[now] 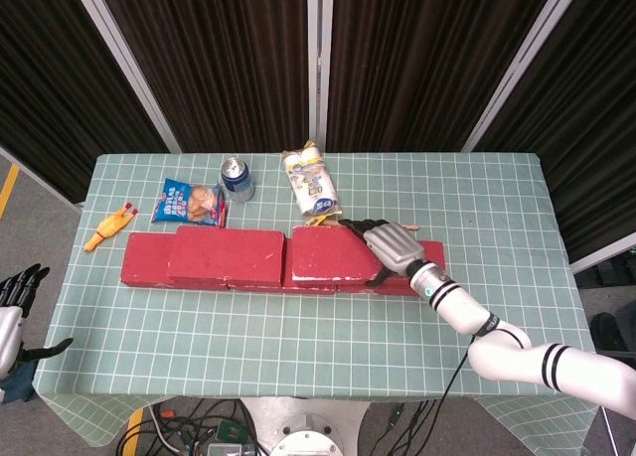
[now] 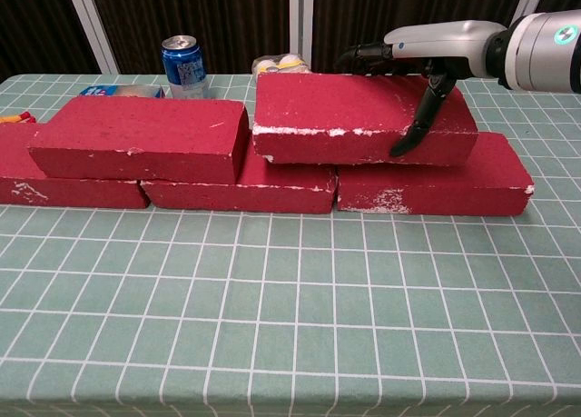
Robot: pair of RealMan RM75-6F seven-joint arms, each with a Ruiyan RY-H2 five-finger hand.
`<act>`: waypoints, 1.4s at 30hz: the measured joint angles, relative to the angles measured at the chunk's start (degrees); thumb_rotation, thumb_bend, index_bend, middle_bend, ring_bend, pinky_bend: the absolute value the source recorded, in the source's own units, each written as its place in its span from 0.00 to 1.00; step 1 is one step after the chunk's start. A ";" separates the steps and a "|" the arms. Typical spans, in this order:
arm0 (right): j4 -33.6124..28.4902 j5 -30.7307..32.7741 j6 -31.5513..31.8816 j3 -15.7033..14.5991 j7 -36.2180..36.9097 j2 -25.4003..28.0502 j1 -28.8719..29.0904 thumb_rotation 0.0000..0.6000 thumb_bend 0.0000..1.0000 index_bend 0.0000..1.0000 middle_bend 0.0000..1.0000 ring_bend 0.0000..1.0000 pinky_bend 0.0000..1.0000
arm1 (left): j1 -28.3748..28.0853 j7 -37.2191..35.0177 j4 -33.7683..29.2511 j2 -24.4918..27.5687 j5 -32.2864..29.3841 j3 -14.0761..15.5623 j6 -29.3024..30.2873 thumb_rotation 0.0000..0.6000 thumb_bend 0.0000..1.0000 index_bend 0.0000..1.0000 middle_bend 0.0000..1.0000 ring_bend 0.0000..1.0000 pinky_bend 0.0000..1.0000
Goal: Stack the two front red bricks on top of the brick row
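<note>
A row of red bricks (image 1: pixel 412 262) (image 2: pixel 436 185) runs across the table's middle. One red brick (image 1: pixel 227 255) (image 2: pixel 136 140) lies on top of the row at the left. A second red brick (image 1: pixel 323 252) (image 2: pixel 345 117) is held just above the row to its right, over a seam between two lower bricks. My right hand (image 1: pixel 390 247) (image 2: pixel 427 63) grips that brick's right end, fingers over the far top edge and thumb on the front face. My left hand (image 1: pixel 12 297) hangs off the table's left front corner, fingers apart, holding nothing.
Behind the row stand a soda can (image 1: pixel 237 178) (image 2: pixel 184 67), a blue snack bag (image 1: pixel 189 203), a white-and-yellow packet (image 1: pixel 311 185) and a wooden stick (image 1: pixel 383 226). A yellow toy chicken (image 1: pixel 109 228) lies at the far left. The green checked table (image 1: pixel 298 337) stretches out in front.
</note>
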 measured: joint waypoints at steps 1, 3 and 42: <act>0.19 0.30 -0.26 -0.07 0.02 -0.20 0.30 1.00 0.08 0.00 0.21 0.15 0.25 | 0.02 -0.09 0.06 -0.04 -0.06 -0.04 -0.01 1.00 0.01 0.01 0.00 0.00 0.00; 0.54 1.09 -0.69 -0.29 -0.10 -0.63 0.90 1.00 0.08 0.00 0.21 0.15 0.24 | 0.06 -0.40 0.15 -0.12 -0.15 -0.13 -0.03 1.00 0.01 0.01 0.00 0.00 0.00; 1.18 14.79 0.74 -4.26 -5.27 -3.60 7.21 1.00 0.08 0.00 0.18 0.14 0.21 | 0.58 -3.45 2.25 -0.67 1.22 -0.02 -0.12 1.00 0.01 0.01 0.00 0.00 0.00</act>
